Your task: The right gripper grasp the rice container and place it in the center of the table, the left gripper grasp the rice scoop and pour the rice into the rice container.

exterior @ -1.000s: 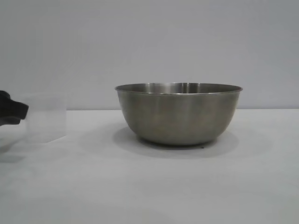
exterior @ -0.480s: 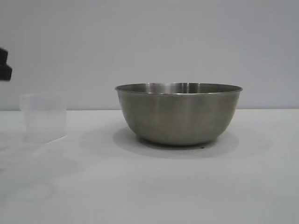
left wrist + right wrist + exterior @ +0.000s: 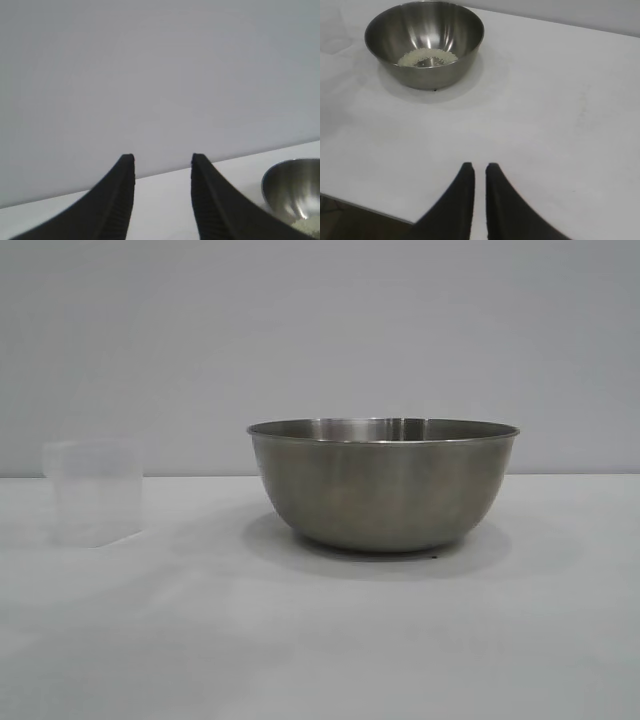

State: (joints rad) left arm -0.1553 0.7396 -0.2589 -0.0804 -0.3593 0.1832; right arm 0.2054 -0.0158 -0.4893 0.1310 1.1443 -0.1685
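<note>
We find the left tool spread, holding nothing, and the right tool pressed together. The steel rice container stands mid-counter, rice inside; the frosted rice scoop stands upright, apart.

The steel bowl stands upright mid-table, rice lying in its bottom. The frosted plastic scoop stands upright to its left, well apart.
</note>
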